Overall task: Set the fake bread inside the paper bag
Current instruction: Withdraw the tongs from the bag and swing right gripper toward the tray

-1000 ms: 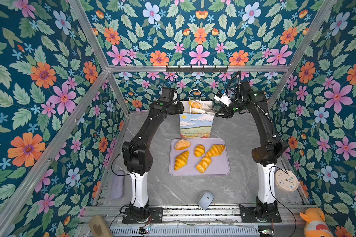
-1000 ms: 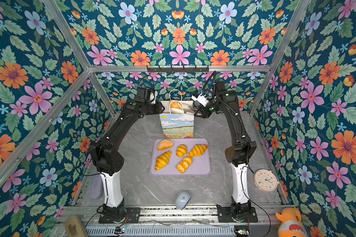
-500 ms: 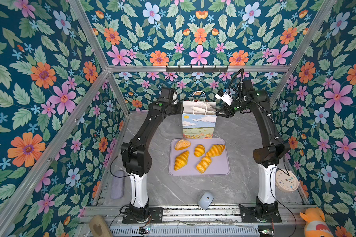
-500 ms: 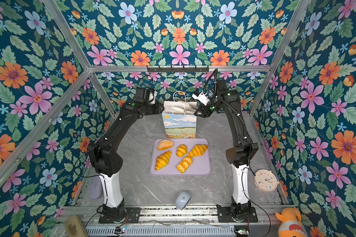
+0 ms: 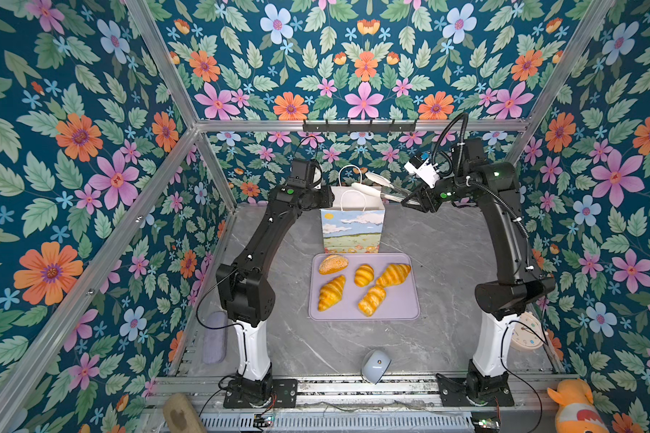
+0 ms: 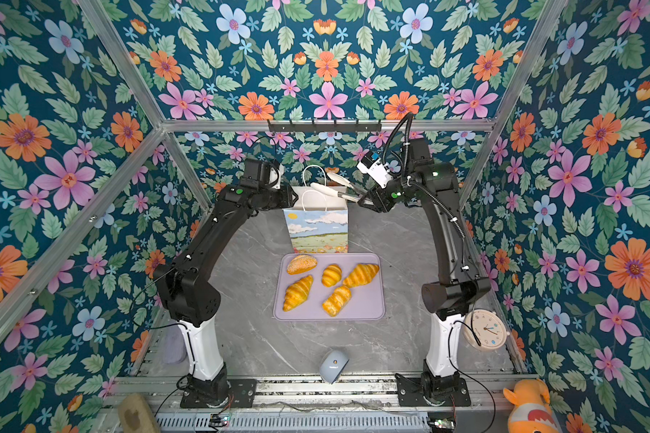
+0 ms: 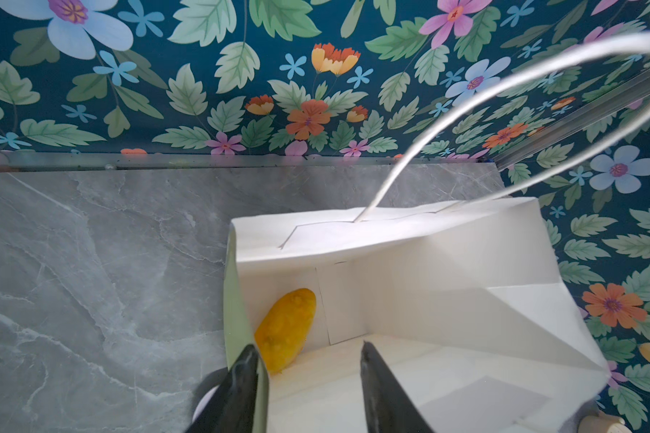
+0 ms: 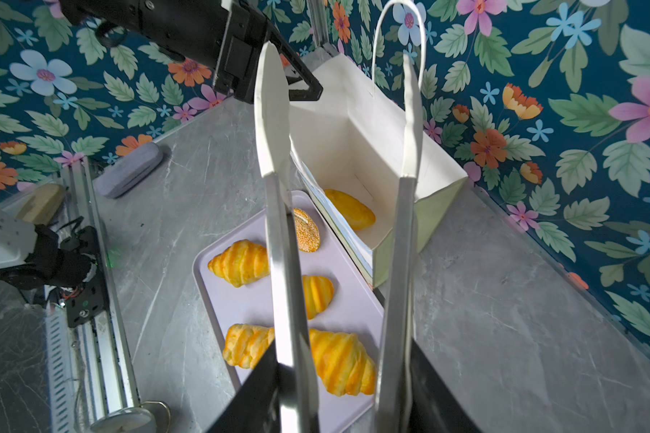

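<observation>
Status: between transfers, with the tongs empty. One seed-speckled bun (image 8: 349, 213) lies on the floor of the paper bag (image 5: 351, 228), which stands upright just behind the lavender tray (image 5: 402, 305). Five pieces of fake bread lie on the tray: a seeded bun (image 5: 333, 263), two ridged rolls and two croissants. By this count, one piece of six is placed.

The left gripper (image 7: 307, 348) has its jaws spread and straddles the bag's side wall at the rim, one finger inside and one outside. No pinch on the paper is visible, and it appears to brace the mouth open.

The right gripper (image 5: 409, 199) is clamped on the handles of metal tongs (image 8: 273, 123). Their white blades are spread above the bag mouth.

Next move, as judged: carry the tongs to the tray, lower the blades either side of one piece, and squeeze. The glossy surfaces probably slip, so grip across the widest part. Keep the blades clear of the bag rim on return.
</observation>
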Robot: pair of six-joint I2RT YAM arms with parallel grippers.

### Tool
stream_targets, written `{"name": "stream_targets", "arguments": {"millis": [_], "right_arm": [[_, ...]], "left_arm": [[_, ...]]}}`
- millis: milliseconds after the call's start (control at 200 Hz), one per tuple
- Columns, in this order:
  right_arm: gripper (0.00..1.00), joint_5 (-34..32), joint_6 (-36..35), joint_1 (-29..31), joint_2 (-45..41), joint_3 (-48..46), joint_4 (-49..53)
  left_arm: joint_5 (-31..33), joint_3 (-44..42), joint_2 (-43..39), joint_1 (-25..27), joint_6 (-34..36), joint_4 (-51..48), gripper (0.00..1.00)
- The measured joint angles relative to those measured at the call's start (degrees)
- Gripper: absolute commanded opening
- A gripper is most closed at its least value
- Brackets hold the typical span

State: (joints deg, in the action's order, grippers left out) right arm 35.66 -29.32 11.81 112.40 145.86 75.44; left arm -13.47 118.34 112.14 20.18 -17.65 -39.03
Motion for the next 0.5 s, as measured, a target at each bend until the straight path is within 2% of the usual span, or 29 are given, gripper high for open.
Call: {"name": "stream_targets", "arguments": {"millis": [205, 500], "right_arm": [[0.46, -0.3, 4.5, 0.0, -9.3, -10.0, -0.7], [0.43, -2.8, 15.2, 0.0, -26.8, -30.4, -6.1]], "left_arm": [[1.7, -1.4, -2.4, -0.1, 0.3, 0.1, 0.47], [4.6, -9.8, -10.3, -0.1, 1.2, 3.0, 0.48]]}}
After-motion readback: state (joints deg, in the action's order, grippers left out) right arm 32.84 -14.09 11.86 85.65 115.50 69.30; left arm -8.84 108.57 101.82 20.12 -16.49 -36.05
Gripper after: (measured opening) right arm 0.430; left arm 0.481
